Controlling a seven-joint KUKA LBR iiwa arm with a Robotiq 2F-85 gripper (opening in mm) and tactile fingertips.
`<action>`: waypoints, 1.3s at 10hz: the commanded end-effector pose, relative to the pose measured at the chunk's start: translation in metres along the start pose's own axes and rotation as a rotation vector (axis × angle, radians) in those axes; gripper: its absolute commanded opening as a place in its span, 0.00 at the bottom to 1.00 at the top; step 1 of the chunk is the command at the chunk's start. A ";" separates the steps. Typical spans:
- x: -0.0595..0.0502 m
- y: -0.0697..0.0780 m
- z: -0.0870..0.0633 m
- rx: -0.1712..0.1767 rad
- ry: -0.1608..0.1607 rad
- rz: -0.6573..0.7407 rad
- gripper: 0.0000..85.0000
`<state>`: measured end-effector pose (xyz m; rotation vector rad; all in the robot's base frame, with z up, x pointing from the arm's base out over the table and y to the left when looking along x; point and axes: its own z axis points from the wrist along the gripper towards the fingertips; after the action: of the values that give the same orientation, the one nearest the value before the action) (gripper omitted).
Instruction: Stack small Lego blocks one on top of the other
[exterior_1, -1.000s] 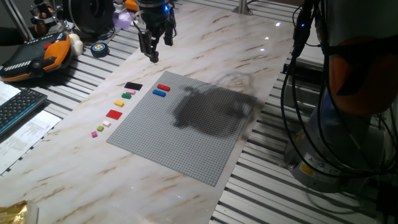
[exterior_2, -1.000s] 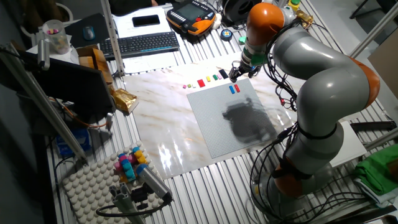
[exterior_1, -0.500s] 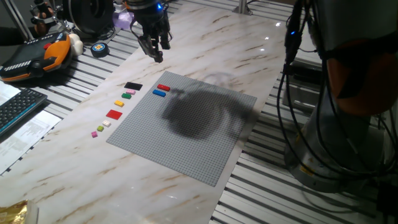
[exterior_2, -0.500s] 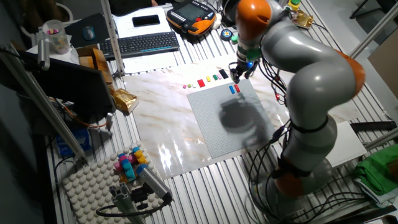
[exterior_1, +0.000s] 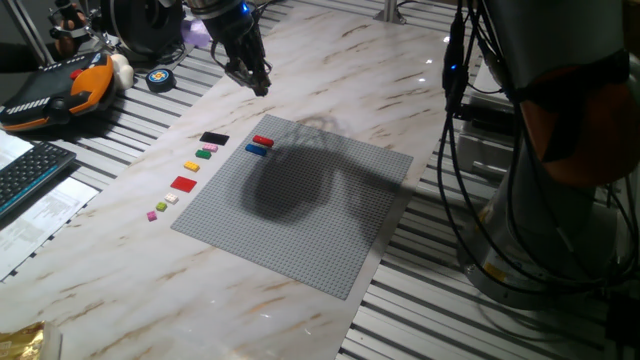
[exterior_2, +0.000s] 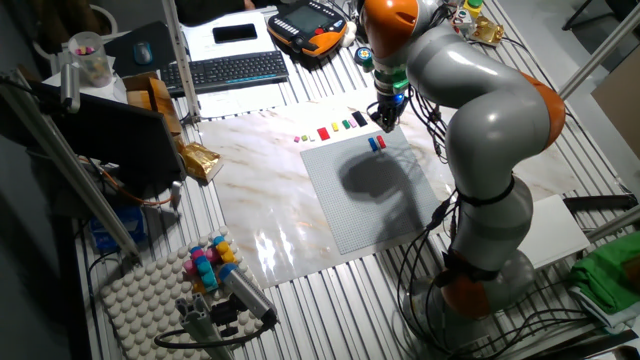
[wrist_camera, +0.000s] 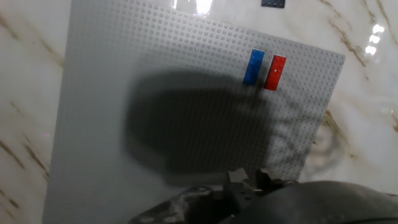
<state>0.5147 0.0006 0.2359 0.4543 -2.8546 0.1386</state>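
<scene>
The red brick (exterior_1: 263, 141) and the blue brick (exterior_1: 257, 150) lie side by side on the far left corner of the big grey studded plate (exterior_1: 300, 215). The black brick (exterior_1: 214, 138) lies on the marble just left of the plate. My gripper (exterior_1: 256, 82) hangs above the table behind that corner, apart from all three, closing and empty. In the other fixed view the gripper (exterior_2: 385, 120) is above the red brick (exterior_2: 382, 141) and the blue brick (exterior_2: 374, 144) and right of the black brick (exterior_2: 359, 119). The hand view shows the blue brick (wrist_camera: 253, 67), the red brick (wrist_camera: 275, 72) and the plate (wrist_camera: 124, 74).
A wider red square piece (exterior_1: 183, 183) and tiny yellow (exterior_1: 191, 166), green (exterior_1: 204, 154) and other pieces lie in a row left of the plate. A keyboard (exterior_1: 25, 175) and an orange-black pendant (exterior_1: 55, 90) sit at the far left. The arm's base and cables (exterior_1: 540, 200) stand right.
The arm has swung and the gripper has turned. Its shadow on the plate has moved left. The bricks have not moved.
</scene>
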 end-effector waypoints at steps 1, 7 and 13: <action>0.000 0.000 0.000 0.000 0.000 0.001 0.01; 0.000 0.000 0.000 0.001 -0.004 0.027 0.01; 0.000 0.000 0.000 0.004 -0.013 0.055 0.01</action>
<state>0.5147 0.0007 0.2358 0.3793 -2.8811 0.1519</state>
